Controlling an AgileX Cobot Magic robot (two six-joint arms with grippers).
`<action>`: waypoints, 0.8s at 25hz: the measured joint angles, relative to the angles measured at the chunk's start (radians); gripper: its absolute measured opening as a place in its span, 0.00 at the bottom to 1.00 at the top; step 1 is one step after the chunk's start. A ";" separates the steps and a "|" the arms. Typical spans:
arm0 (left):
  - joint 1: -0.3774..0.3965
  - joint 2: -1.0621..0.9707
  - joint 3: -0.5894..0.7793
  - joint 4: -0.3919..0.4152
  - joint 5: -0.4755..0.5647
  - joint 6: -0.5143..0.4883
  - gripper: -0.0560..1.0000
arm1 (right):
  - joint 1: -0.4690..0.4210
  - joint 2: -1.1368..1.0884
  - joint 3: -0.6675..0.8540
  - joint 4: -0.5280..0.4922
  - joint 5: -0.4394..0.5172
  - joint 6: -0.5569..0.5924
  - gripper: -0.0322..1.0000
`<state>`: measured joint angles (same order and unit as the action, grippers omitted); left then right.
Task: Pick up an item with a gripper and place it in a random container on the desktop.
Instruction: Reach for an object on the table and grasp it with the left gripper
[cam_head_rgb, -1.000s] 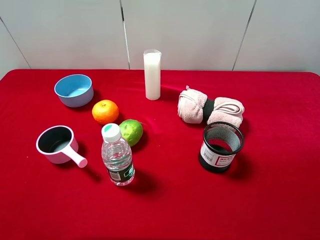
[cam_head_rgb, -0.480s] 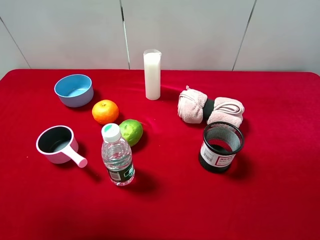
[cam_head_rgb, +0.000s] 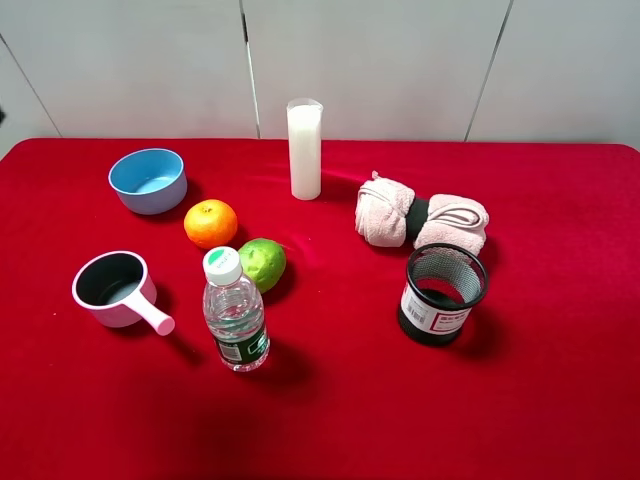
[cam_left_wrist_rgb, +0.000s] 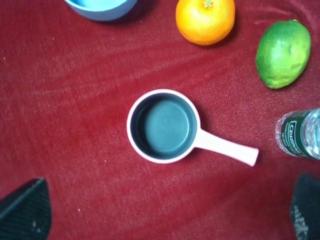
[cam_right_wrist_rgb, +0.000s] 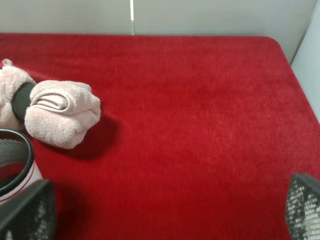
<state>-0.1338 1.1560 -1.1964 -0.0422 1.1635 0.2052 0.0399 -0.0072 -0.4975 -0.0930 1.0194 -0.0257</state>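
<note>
The orange citrus fruit (cam_head_rgb: 211, 223) lies on the red desktop (cam_head_rgb: 330, 400), just in front and right of the light blue bowl (cam_head_rgb: 148, 180). The left wrist view shows the fruit (cam_left_wrist_rgb: 205, 20) and the bowl's rim (cam_left_wrist_rgb: 100, 7) at its edge. My left gripper (cam_left_wrist_rgb: 165, 220) is open and empty, high above the pink cup; only its dark fingertips (cam_left_wrist_rgb: 25, 212) show. My right gripper (cam_right_wrist_rgb: 165, 215) is open and empty over the table's right side, fingertips (cam_right_wrist_rgb: 305, 207) wide apart. Neither gripper shows in the exterior view.
A green lime (cam_head_rgb: 262, 263), a water bottle (cam_head_rgb: 235, 312) and a pink handled cup (cam_head_rgb: 112, 289) crowd around the fruit. A white cylinder (cam_head_rgb: 304, 148) stands at the back. A rolled pink towel (cam_head_rgb: 420, 220) and a black mesh pen holder (cam_head_rgb: 441, 294) are on the right.
</note>
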 joint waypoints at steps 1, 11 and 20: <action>-0.020 0.020 -0.014 0.013 0.001 -0.008 0.95 | 0.000 0.000 0.000 0.000 0.000 0.000 0.70; -0.181 0.281 -0.171 0.099 0.001 -0.046 0.95 | 0.000 0.000 0.000 0.000 0.000 0.000 0.70; -0.214 0.488 -0.218 0.112 -0.006 -0.047 0.95 | 0.000 0.000 0.000 0.000 0.000 0.000 0.70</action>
<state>-0.3476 1.6440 -1.4144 0.0703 1.1578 0.1585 0.0399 -0.0072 -0.4975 -0.0930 1.0194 -0.0257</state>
